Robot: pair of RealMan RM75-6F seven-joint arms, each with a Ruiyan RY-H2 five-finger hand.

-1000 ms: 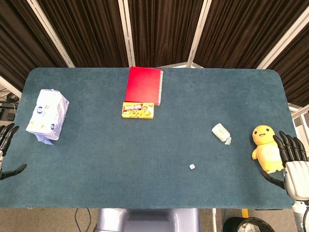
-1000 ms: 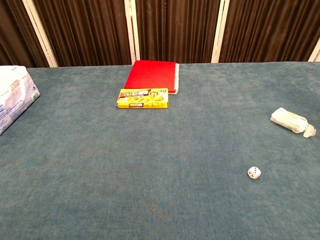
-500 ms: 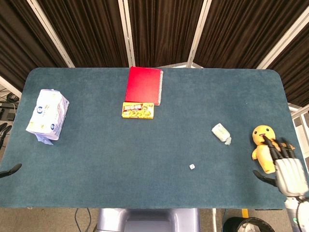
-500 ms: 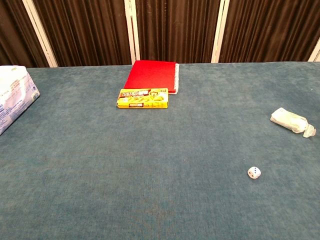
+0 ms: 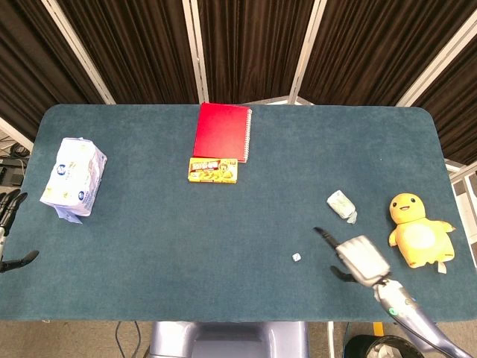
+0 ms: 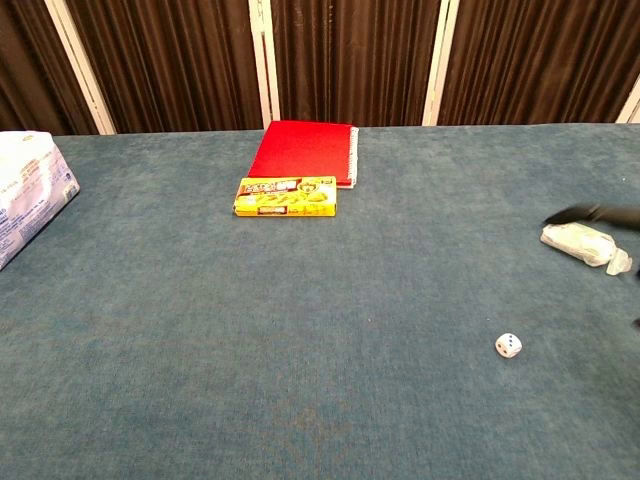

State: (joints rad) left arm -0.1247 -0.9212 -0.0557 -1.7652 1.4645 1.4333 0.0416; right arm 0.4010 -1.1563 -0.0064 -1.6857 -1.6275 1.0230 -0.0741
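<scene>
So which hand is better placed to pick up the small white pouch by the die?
The right hand. It hovers partly closed just below the small white pouch, with the die to its left. The left hand sits off the far left table edge, nearer the tissue pack.

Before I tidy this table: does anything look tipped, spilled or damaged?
Nothing spilled or broken. The small bottle lies on its side near the right hand, and the tissue pack looks rumpled.

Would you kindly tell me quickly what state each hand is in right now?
Left hand: open, at the table's left edge, holding nothing.
Right hand: partly closed, index finger and thumb out, holding nothing, between the die and the yellow duck toy.
</scene>
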